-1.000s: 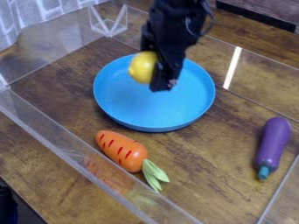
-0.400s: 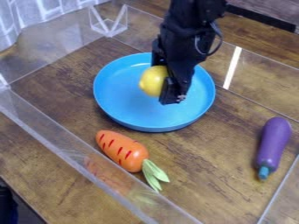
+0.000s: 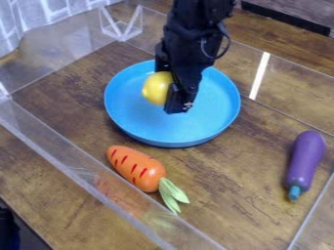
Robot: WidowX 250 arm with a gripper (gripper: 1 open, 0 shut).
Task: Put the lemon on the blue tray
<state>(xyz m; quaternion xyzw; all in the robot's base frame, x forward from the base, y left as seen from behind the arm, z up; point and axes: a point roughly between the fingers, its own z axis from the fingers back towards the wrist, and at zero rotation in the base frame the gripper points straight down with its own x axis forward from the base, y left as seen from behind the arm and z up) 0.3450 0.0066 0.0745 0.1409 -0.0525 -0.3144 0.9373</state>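
Note:
The blue tray (image 3: pixel 209 122) is a large round dish in the middle of the wooden table. My black gripper (image 3: pixel 167 94) hangs over its middle, pointing steeply down. The yellow lemon (image 3: pixel 155 88) sits between its fingers (image 3: pixel 179 98), just above the tray's floor, and the jaws are closed on it. The far finger is hidden behind the lemon.
An orange carrot (image 3: pixel 137 168) with green leaves lies in front of the tray. A purple eggplant (image 3: pixel 304 161) lies at the right. A clear plastic wall (image 3: pixel 78 171) runs along the front left, and clear containers (image 3: pixel 124 20) stand at the back left.
The gripper carried the lemon a little right and down over the tray, then back left. The lemon stayed in its grip throughout.

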